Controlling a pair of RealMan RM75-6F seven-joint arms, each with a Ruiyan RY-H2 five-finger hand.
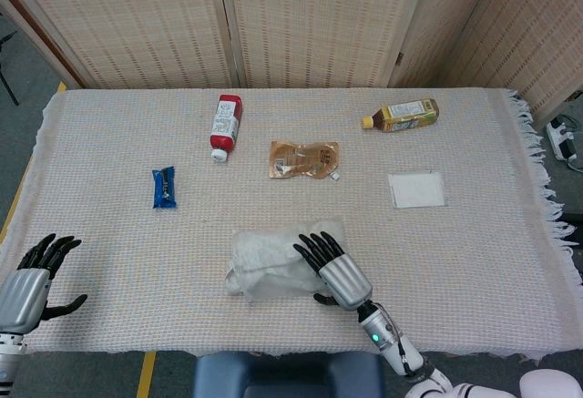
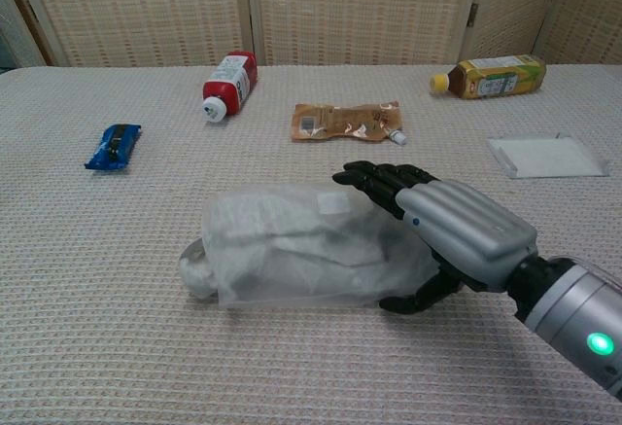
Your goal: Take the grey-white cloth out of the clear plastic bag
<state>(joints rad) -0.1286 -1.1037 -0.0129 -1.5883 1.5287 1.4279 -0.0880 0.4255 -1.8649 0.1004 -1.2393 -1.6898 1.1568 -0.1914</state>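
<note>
The clear plastic bag (image 1: pixel 269 260) lies on the woven tablecloth near the front middle, with the grey-white cloth crumpled inside it. A bit of the cloth (image 2: pixel 195 271) pokes out of the bag's left end. My right hand (image 1: pixel 335 270) lies over the bag's right end (image 2: pixel 321 240), fingers stretched out across the top and thumb low at the front edge; it grips nothing. In the chest view the same right hand (image 2: pixel 457 235) covers the bag's right part. My left hand (image 1: pixel 32 275) hovers open at the table's front left corner, far from the bag.
At the back lie a white-capped red bottle (image 1: pixel 225 125), a brown pouch (image 1: pixel 303 158) and a yellow tea bottle (image 1: pixel 401 114). A blue snack bar (image 1: pixel 164 187) is at the left, a flat clear packet (image 1: pixel 417 189) at the right. A wicker screen stands behind the table.
</note>
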